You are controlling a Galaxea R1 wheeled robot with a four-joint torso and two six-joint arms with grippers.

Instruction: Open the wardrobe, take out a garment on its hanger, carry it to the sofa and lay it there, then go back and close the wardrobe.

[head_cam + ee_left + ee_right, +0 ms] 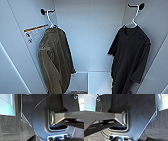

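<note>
You are looking into the open wardrobe (90, 37): the black T-shirt (130, 57) hangs on its white hanger (133, 18) from the right-hand black hook (140, 6), well apart from the olive jacket (55, 60) hanging on the left. Whether either gripper's fingers are apart or together, you cannot tell from the wrist views, which show dark carpet (159, 125).

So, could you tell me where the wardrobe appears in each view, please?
Head: wardrobe open straight ahead, T-shirt hanging on the right, jacket on the left.
Left wrist: a white panel, probably the wardrobe's, meeting the carpet.
Right wrist: a similar white corner, above the carpet.
Shared landmark: the carpet, in both wrist views.
</note>
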